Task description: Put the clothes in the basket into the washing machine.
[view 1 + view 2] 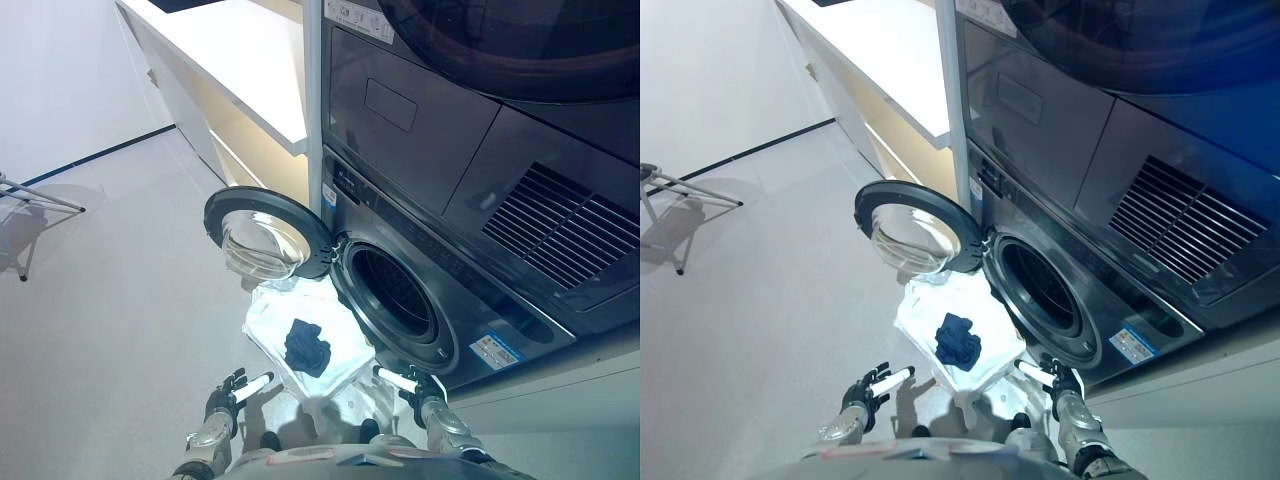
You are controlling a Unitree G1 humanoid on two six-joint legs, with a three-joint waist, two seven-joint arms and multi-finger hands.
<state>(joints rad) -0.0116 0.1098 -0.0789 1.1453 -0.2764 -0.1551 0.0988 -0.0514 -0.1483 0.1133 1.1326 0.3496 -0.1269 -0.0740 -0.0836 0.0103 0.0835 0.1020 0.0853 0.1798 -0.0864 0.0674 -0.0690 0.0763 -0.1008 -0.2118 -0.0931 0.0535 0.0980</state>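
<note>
On the grey floor (110,300) stands one big dark washing machine (450,300), its round glass door (262,240) swung open. Just in front sits one white see-through basket (265,325) holding one small dark blue cloth (306,345). Below, left robot hand (235,390) and right robot hand (410,385) hang loose, fingers straight, holding nothing.
</note>
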